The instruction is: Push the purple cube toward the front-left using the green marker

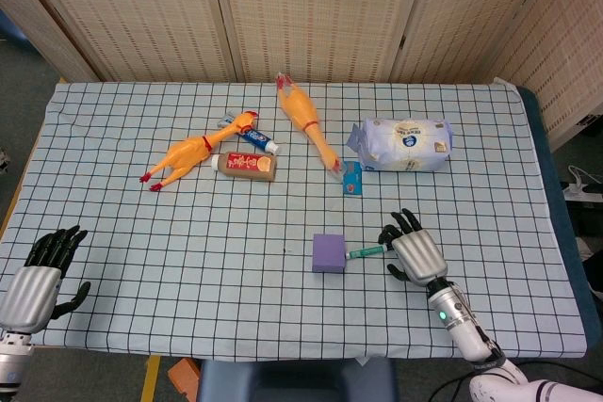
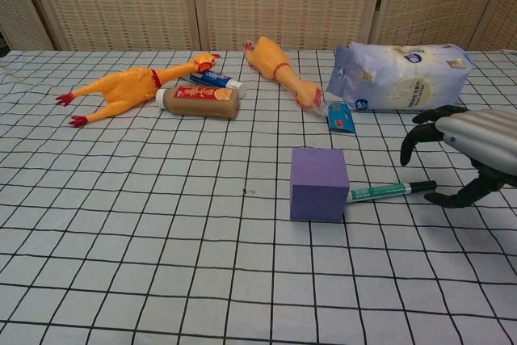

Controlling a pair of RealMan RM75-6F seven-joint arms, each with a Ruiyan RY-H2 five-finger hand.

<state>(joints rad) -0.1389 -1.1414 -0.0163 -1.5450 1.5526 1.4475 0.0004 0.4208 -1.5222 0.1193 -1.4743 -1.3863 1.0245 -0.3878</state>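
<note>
Purple cube (image 1: pixel 329 252) lies near the middle of the checked tablecloth (image 1: pixel 141 298) in the head view, with the green marker (image 1: pixel 369 250) touching its right face and pointing away to the right. The right hand (image 1: pixel 415 253) hovers at the marker's far end, fingers spread, grasping nothing. The left hand (image 1: pixel 38 281) hovers at the table's near-left corner, fingers apart and empty.

Chest view: the purple cube (image 2: pixel 319 184) stands upright, the green marker (image 2: pixel 392 191) lying flat against its lower right edge. The right hand (image 2: pixel 468 151) arches over the marker's black tip, released. Behind lie two rubber chickens (image 2: pixel 129 86), a bottle (image 2: pixel 200 101) and a white bag (image 2: pixel 400 77).
</note>
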